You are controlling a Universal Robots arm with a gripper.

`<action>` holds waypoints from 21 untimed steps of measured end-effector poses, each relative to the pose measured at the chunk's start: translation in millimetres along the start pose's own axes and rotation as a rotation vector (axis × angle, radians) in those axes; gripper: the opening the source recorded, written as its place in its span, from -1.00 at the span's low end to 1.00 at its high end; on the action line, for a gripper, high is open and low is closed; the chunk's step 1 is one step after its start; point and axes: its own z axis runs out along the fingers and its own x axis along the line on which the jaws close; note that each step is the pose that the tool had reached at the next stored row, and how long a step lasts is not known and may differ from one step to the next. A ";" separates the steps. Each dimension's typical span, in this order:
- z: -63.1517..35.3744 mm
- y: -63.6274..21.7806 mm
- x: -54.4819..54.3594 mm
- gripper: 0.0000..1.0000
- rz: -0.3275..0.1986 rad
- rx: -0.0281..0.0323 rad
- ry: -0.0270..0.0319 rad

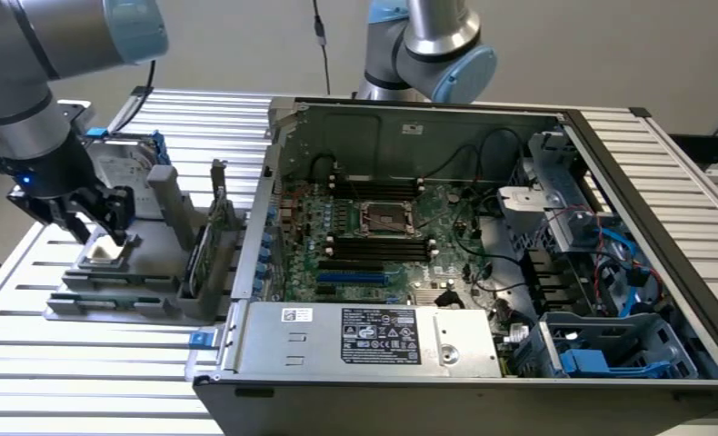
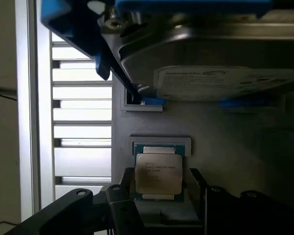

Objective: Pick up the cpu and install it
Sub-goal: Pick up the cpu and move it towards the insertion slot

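The cpu [image 1: 104, 252] [image 2: 158, 172], a small square chip with a dull silver top and a green edge, lies at its recess in the grey holder [image 1: 141, 277] on the exterior view's left. My gripper [image 1: 102, 229] [image 2: 161, 185] reaches down over it, and its two black fingers [image 2: 123, 192] stand open at the chip's opposite sides. The chip has not left its seat. The motherboard's dark socket [image 1: 387, 218] lies open inside the computer case, well off to the exterior view's right.
A silver hard drive in a blue frame [image 1: 123, 162] [image 2: 225, 83] stands on the holder just behind the cpu. Upright cards [image 1: 220, 227] stand between holder and case wall [image 1: 253, 272]. A second arm [image 1: 432, 45] hangs behind the case. Slatted table [image 1: 80, 372] surrounds everything.
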 end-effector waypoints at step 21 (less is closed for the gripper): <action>11.6 -0.7 -1.2 0.15 0.000 -0.0001 0.0053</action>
